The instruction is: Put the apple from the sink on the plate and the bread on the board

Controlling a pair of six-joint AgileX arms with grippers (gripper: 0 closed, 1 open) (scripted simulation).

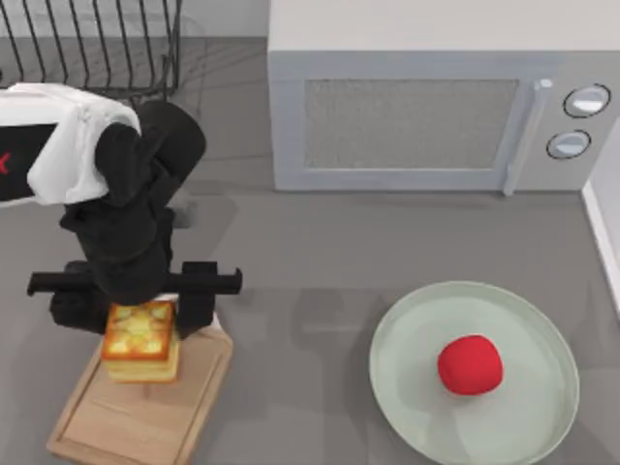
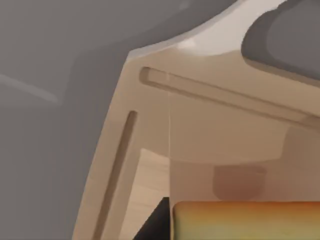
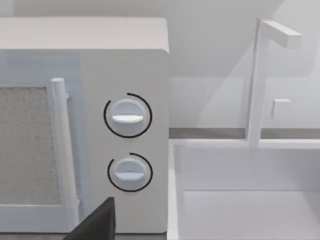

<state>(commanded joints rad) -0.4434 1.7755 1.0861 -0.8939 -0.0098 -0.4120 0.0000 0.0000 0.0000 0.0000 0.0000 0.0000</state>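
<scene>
The bread (image 1: 142, 341), a thick toasted slice, sits between the fingers of my left gripper (image 1: 139, 312), which is shut on it over the far end of the wooden board (image 1: 136, 417). In the left wrist view the bread (image 2: 245, 221) hangs just above the board (image 2: 150, 125) and casts a faint shadow on it, near the white loop handle (image 2: 210, 40). The red apple (image 1: 470, 365) lies on the pale green plate (image 1: 528, 421) at the front right. My right gripper (image 3: 95, 222) is a dark edge in the right wrist view, facing the microwave and sink.
A microwave (image 1: 426, 107) stands at the back centre, with its dials toward the right (image 3: 127, 117). The white sink (image 3: 250, 200) with its faucet (image 3: 260, 80) is at the far right (image 1: 605, 223). A black wire rack (image 1: 97, 48) stands at the back left.
</scene>
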